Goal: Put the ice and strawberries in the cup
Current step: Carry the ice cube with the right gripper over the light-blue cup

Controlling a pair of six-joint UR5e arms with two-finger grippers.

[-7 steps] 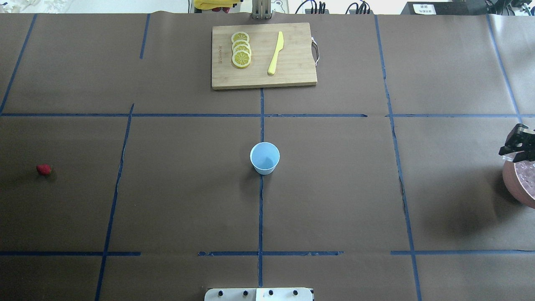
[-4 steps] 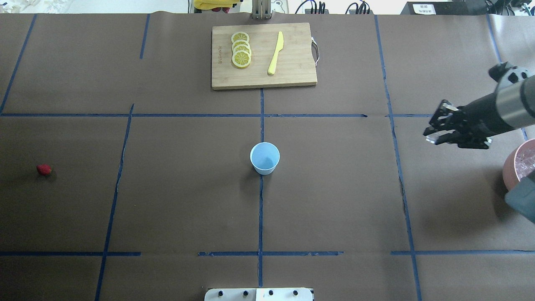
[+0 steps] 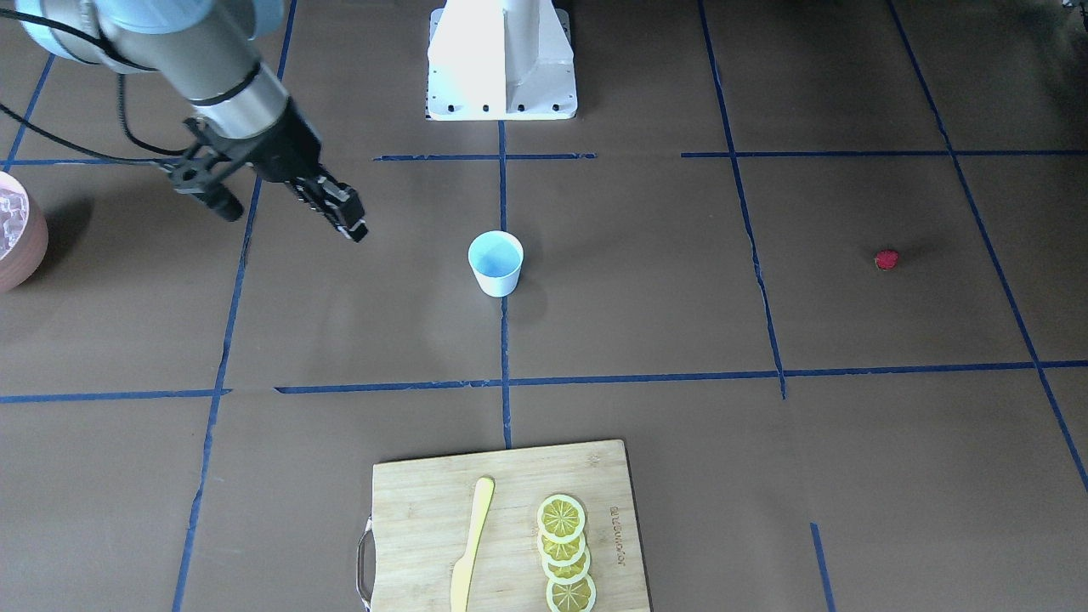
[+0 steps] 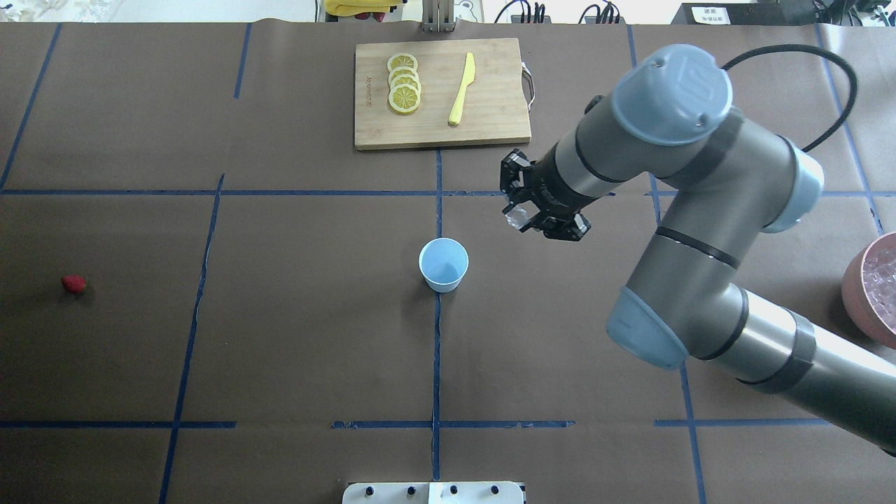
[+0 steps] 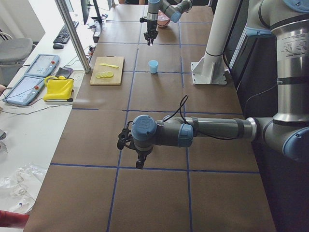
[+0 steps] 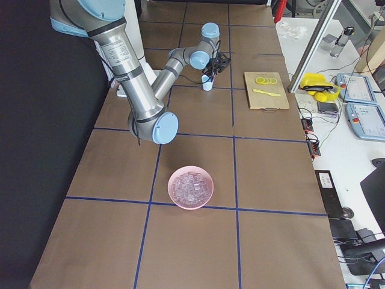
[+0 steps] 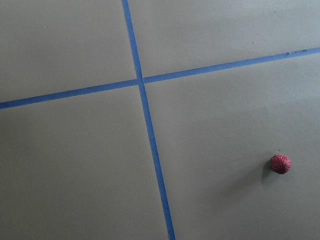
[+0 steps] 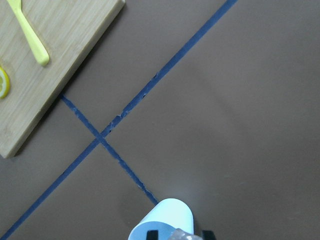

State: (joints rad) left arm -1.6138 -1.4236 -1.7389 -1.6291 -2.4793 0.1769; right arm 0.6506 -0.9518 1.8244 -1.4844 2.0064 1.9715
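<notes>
The white cup (image 4: 443, 264) with a pale blue inside stands upright at the table's middle; it also shows in the front view (image 3: 495, 262) and at the bottom of the right wrist view (image 8: 162, 220). My right gripper (image 4: 521, 213) hangs above the table, right of and beyond the cup, shut on a clear ice cube (image 4: 519, 219), which shows between the fingertips in the wrist view (image 8: 181, 235). The red strawberry (image 4: 73, 283) lies alone at the far left, also in the left wrist view (image 7: 280, 164). My left gripper (image 5: 139, 163) shows only in the left side view; I cannot tell its state.
A pinkish-brown bowl (image 4: 850, 290) of ice cubes (image 6: 190, 186) stands at the right edge. A wooden cutting board (image 4: 490, 126) at the back centre carries lemon slices (image 4: 404, 82) and a yellow knife (image 4: 462, 89). Blue tape lines cross the brown table cover.
My right arm has swung from the bowl at the right edge leftward towards the cup, carrying the ice cube. The cup and strawberry have not moved.
</notes>
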